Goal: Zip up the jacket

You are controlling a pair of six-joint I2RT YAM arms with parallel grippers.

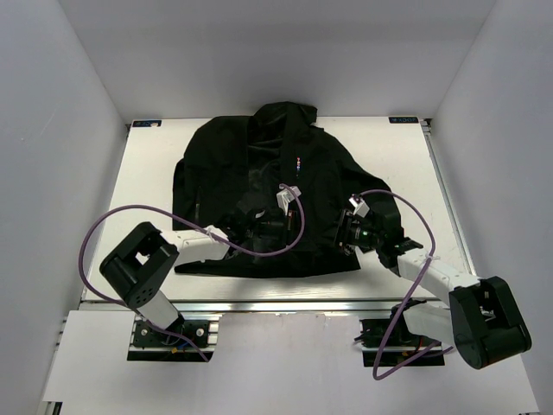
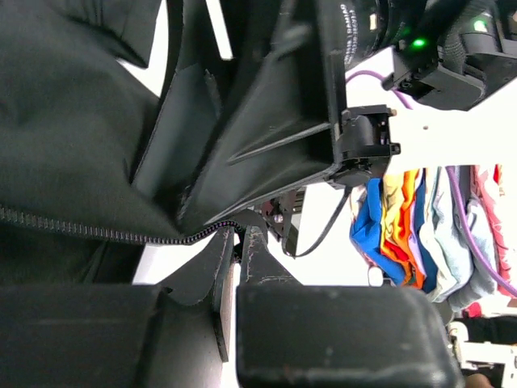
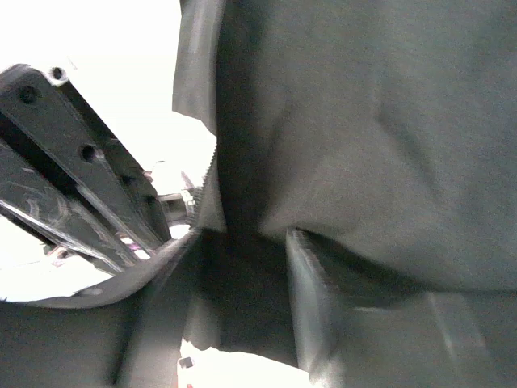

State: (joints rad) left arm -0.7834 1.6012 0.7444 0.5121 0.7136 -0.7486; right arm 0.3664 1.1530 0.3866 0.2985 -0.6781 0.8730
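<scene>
Large black hooded fabric jacket (image 1: 251, 164) lies spread at centre of white tabletop (image 1: 147, 199), hood twd top of frame. L gripper (image 2: 239, 236) pinched tight on jacket edge by zipper teeth (image 2: 97, 234), lower centre of wrist view. R gripper (image 3: 242, 250) at jacket's lower right in top view, jaws apart w/ black fabric in the gap.

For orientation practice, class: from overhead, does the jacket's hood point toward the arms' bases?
No, the hood of the jacket lies at the far edge of the table.

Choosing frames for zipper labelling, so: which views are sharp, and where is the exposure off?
Top external: sharp, evenly lit, yet the jacket reads as near-featureless black. Left wrist: zipper teeth crisp; bright background patches blown out. Right wrist: soft and blurred throughout, upper left washed white, fabric looks grey.
</scene>
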